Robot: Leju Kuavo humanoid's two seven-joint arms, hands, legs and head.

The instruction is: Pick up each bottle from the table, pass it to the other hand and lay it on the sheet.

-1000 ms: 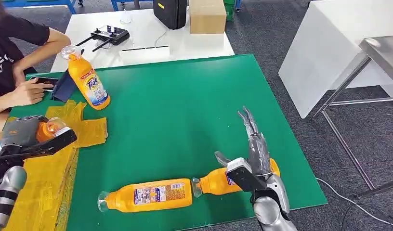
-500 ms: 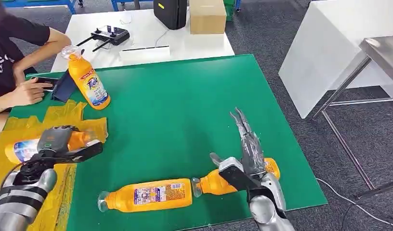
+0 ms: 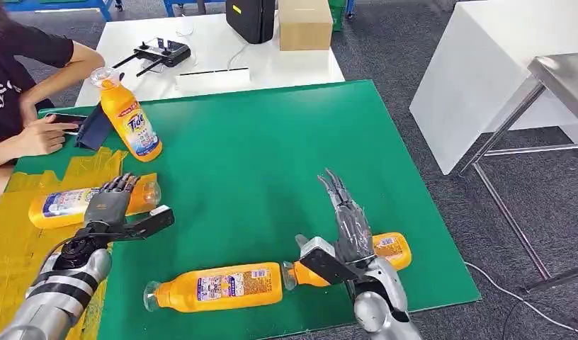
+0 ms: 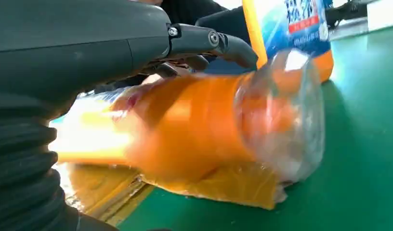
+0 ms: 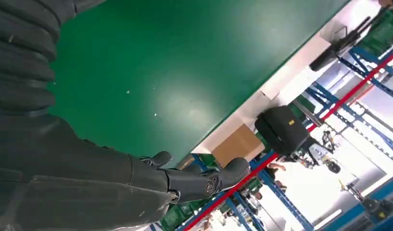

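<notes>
With both robot hands spread and holding nothing, the right robot hand (image 3: 343, 237) hovers over the near-right bottle (image 3: 382, 249) lying on the green surface (image 3: 272, 156); its rigid, smooth, round body is best grasped mid-label.

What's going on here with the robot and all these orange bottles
The robot is moving orange bottles onto the yellow sheet. One bottle lies on the sheet, with the left hand open above it. The right hand hovers open over a bottle at the table's near edge; another lies beside it. A fourth stands by a seated person.
</notes>
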